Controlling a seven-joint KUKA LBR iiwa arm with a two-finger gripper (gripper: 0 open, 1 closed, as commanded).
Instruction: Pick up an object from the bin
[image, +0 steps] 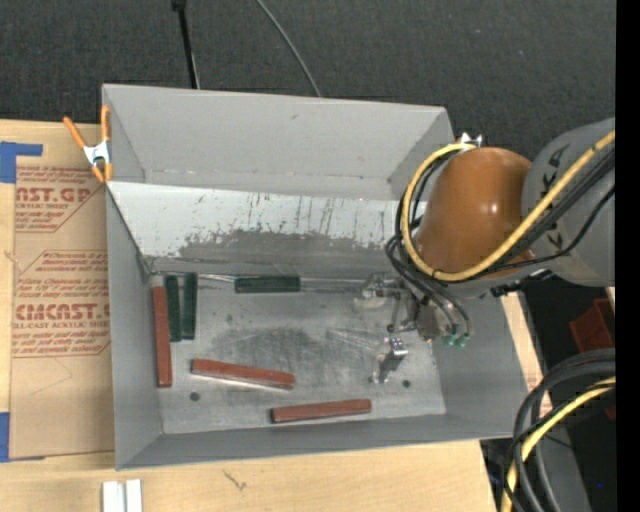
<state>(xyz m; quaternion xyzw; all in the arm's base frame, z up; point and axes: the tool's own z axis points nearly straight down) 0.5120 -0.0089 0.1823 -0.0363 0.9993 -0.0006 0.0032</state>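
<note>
My gripper (392, 360) hangs low over the right part of the bin floor, its metal fingers pointing down with nothing visible between them. The closest loose thing is a reddish-brown flat bar (320, 410) lying near the front wall, down and to the left of the fingers. A second reddish-brown bar (242, 374) lies slanted on the floor further left. A dark green bar (267, 284) rests along the back wall, up and to the left of the gripper.
At the left wall a reddish-brown bar (161, 336) lies lengthwise beside two dark green bars (180, 307). The arm's orange dome and its cables overhang the bin's right side.
</note>
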